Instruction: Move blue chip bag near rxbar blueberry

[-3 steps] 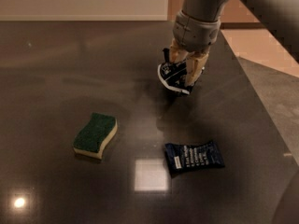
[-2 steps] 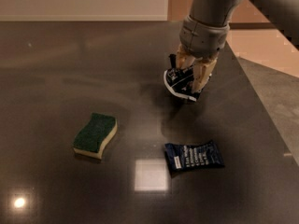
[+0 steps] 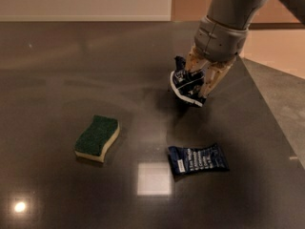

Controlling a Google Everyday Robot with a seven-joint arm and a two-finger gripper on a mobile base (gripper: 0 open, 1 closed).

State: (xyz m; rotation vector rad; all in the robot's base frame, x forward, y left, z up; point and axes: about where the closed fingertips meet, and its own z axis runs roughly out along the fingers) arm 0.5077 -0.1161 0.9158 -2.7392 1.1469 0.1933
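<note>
My gripper [image 3: 199, 80] hangs from the grey arm at the upper right and is opening around the blue chip bag [image 3: 186, 82], a crumpled dark blue foil bag with a white edge. The bag is just above the dark table. The rxbar blueberry [image 3: 197, 159], a flat dark blue wrapper with rows of light text, lies on the table below the bag, toward the front. The bag hangs a short way behind the bar.
A green and yellow sponge [image 3: 97, 138] lies on the table at the left. The dark table [image 3: 57, 70] has its right edge running diagonally past the arm. A bright light reflection [image 3: 153, 179] shows just left of the bar.
My gripper has moved to the right and a little toward the front with the blue chip bag in it. The bar and the sponge have not moved.
</note>
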